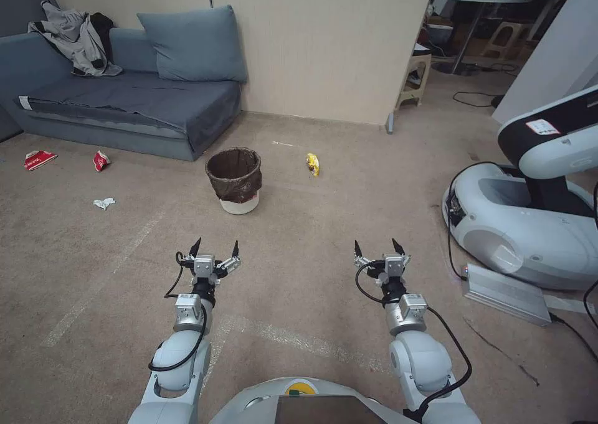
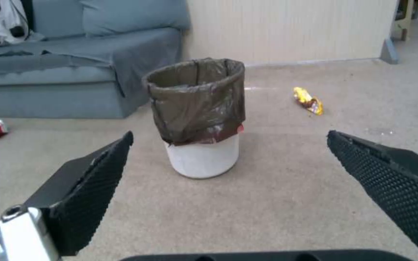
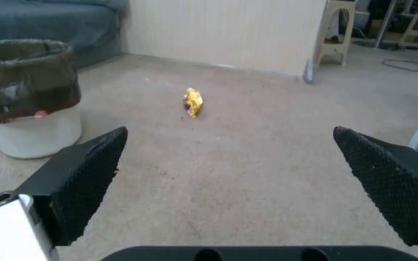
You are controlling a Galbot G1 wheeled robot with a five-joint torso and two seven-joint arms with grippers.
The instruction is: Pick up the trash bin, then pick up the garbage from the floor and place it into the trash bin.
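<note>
Trash bin [image 1: 234, 176] upright on carpet; no legible writing.

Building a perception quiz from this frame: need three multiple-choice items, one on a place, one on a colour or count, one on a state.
1. Where does the yellow snack wrapper lie?
A. Inside the trash bin
B. On the carpet, on the robot's right of the trash bin
C. On the sofa

2. What colour is the bag lining the trash bin?
A. Dark brown
B. Blue
C. Clear

3. How do the jaws of the left gripper and right gripper stand?
A. Both shut
B. One holds litter
C. Both open, holding nothing

B: wrapper lies apart from the bin on the floor.
A: brown bag folded over the white bin's rim.
C: wide gaps in both wrist views.
</note>
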